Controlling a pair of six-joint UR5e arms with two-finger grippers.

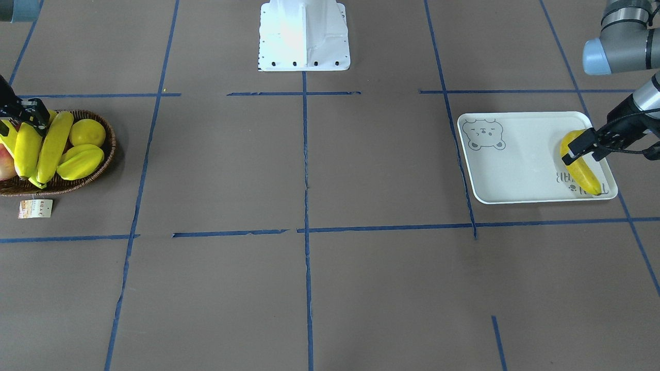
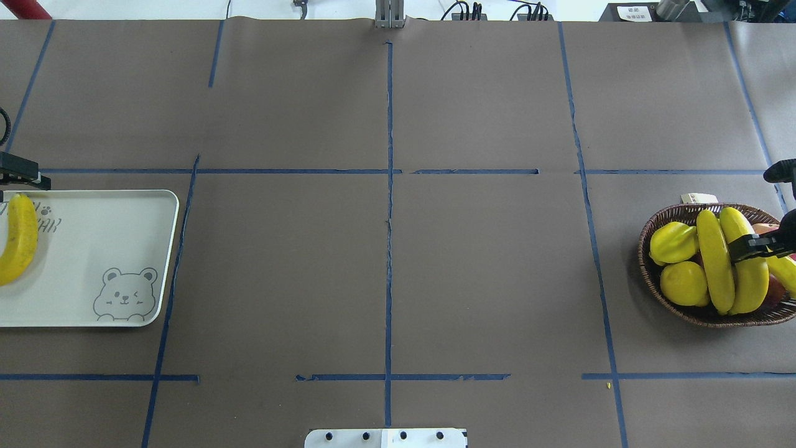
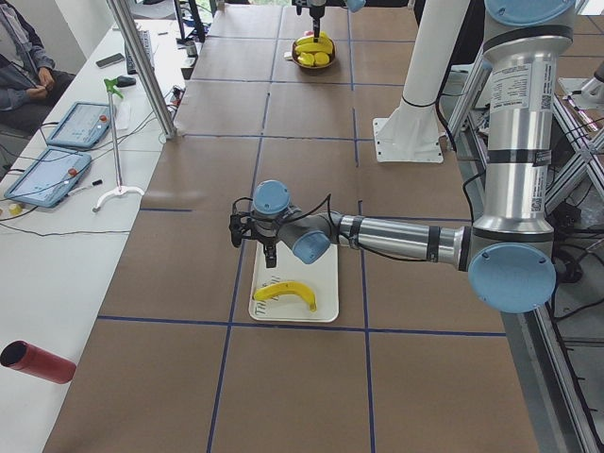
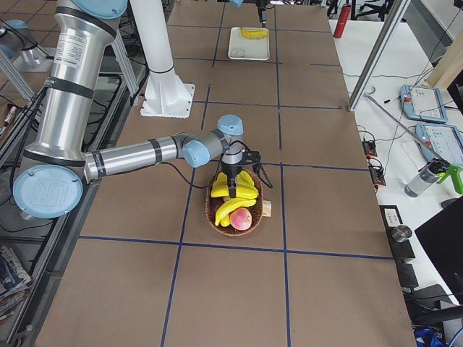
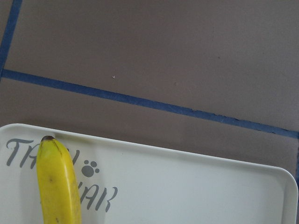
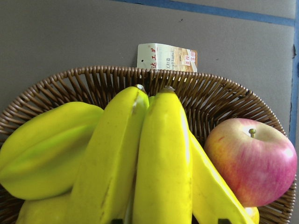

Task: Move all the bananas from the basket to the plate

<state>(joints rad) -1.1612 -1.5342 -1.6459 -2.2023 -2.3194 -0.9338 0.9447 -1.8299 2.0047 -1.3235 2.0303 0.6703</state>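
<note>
**gridwatcher:** what's the bench like around your pincers?

**me:** Brown paper-covered table (image 2: 485, 280) taped into squares with blue tape (image 2: 389, 249), and my white base (image 1: 304, 36) sits midway between the two pincers. Off past the side of the table facing my base there's a white side bench (image 3: 57, 236) with tablets (image 3: 80, 123), a red cylinder (image 3: 38, 361) and a person (image 3: 19, 57) sitting.

**gridwatcher:** and the containers?

**me:** The plate (image 1: 526, 154) is right under my left pincer (image 1: 585, 147). One banana (image 1: 585, 175) lies flat on it across the grey lettering, its upper end below the pincer. From the side the pincer looks clear of it. That one's spread, tbh.

The basket (image 6: 219, 98) is under my right pincer (image 2: 755, 247). That pincer is spread, with its tips down either side of the middle one of three bananas (image 2: 715, 261) and not pressing on it. Inward of it are a starfruit (image 2: 671, 242) and a round yellow fruit (image 2: 683, 283). An apple (image 6: 252, 161) is on its outer side. A paper tag (image 6: 166, 57) lies just beyond the rim.
</note>
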